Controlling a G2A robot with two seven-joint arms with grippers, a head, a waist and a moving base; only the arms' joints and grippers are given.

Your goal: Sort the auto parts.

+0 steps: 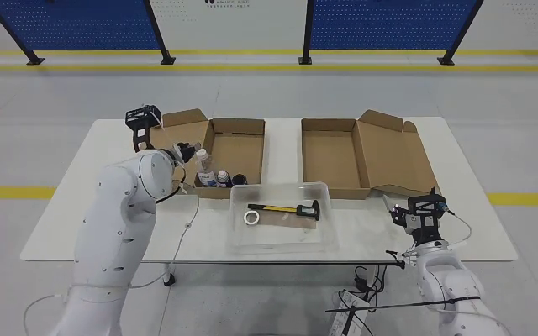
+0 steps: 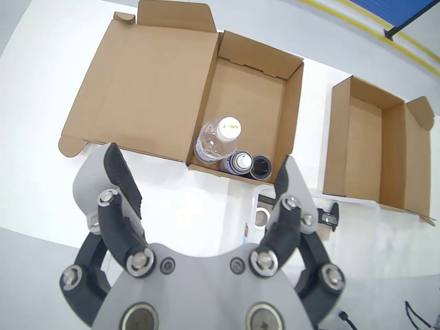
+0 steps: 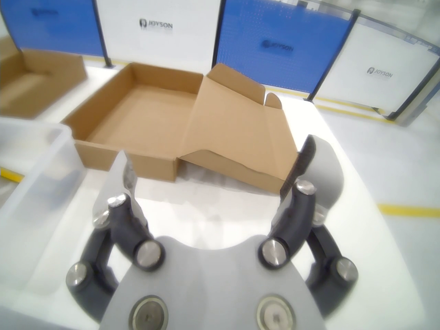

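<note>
Left hand (image 2: 198,152) open by box (image 2: 254,66), right hand (image 3: 216,146) seemingly near table (image 1: 479,239) edge

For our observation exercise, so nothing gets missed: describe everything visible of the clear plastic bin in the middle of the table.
The clear plastic bin is a rectangular, see-through tub with rounded corners and an open top. It stands upright on the white table near its front edge, just before the gap between two open cardboard boxes. A caliper and a white tape roll lie inside.
</note>
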